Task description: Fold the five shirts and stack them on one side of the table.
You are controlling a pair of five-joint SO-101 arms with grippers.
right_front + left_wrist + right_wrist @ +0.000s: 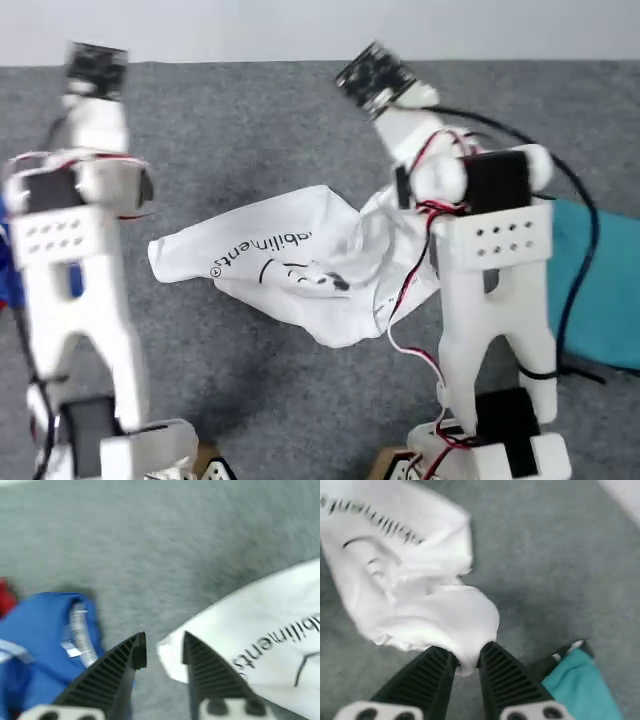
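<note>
The right fingers point(496, 675) pinch a bunched fold of the white shirt point(290, 262), while its far corner lies on the table below the open left fingers point(202, 667).

The white left arm point(80, 270) and right arm point(495, 250) carry black servos, holed brackets and red, black and white cables. The left gripper point(162, 641) and right gripper point(469, 653) have black ribbed jaws.

middle shirt point(290, 255) at table point(250, 120) centre, second shirt point(35, 650) far left, third shirt point(610, 290) far right
</note>
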